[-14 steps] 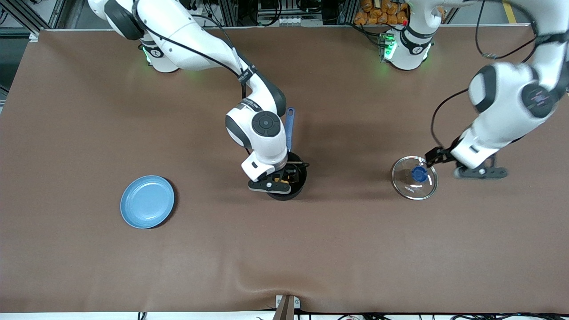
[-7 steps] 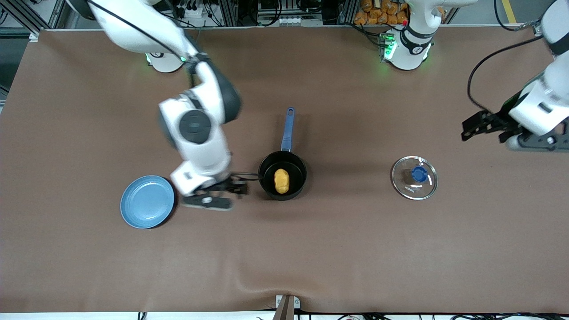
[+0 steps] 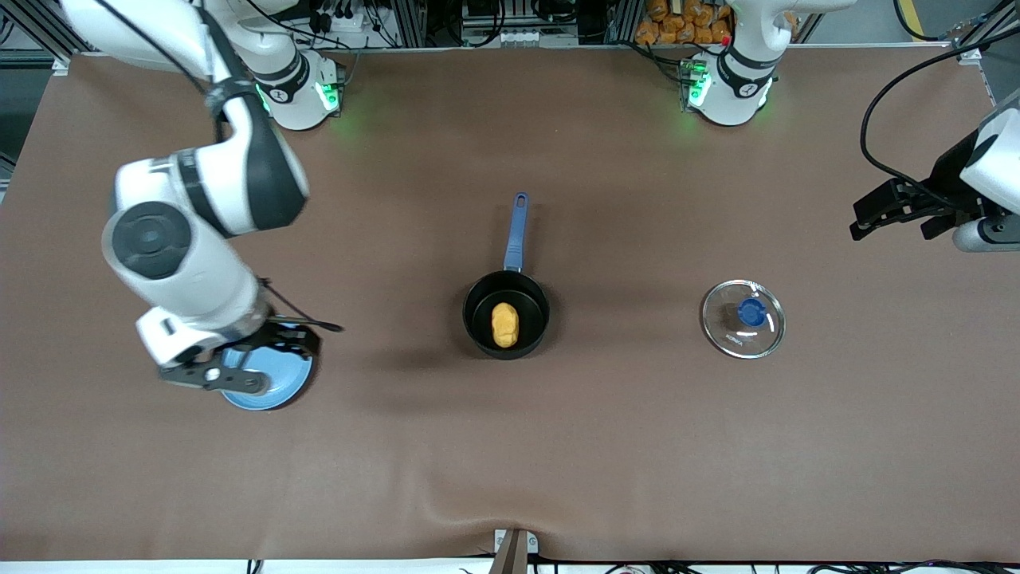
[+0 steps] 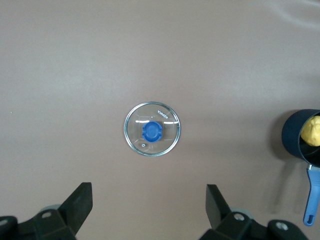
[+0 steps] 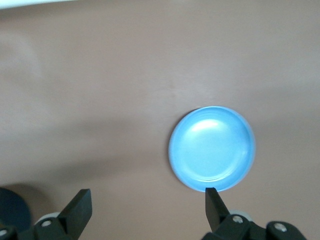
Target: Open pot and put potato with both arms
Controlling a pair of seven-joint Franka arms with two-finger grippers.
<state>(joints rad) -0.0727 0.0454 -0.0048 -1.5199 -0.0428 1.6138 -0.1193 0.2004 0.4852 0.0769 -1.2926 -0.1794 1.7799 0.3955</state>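
Both claws are empty with fingers spread wide. On a clock face laid over the front view, with the pot [image 3: 506, 314] at the centre, the right claw [image 3: 239, 363] hangs at about 8 o'clock, over the light-blue plate [image 3: 271, 387] toward the right arm's end of the bench [image 3: 637, 446]. The left claw [image 3: 896, 211] is up at about 2 o'clock, over bare bench toward the left arm's end.

The pot stands open, its blue handle [image 3: 516, 231] pointing to 12 o'clock. The potato [image 3: 504, 325] lies inside it, long axis running 12 to 6. The glass lid [image 3: 743, 318] with its blue knob rests flat on the bench at 3 o'clock, well apart from the pot and nearer the left claw than the right.

Judging by this, the task looks finished: lid off, potato in. Nothing stands between either claw and the pot, and both arms appear clear of it.
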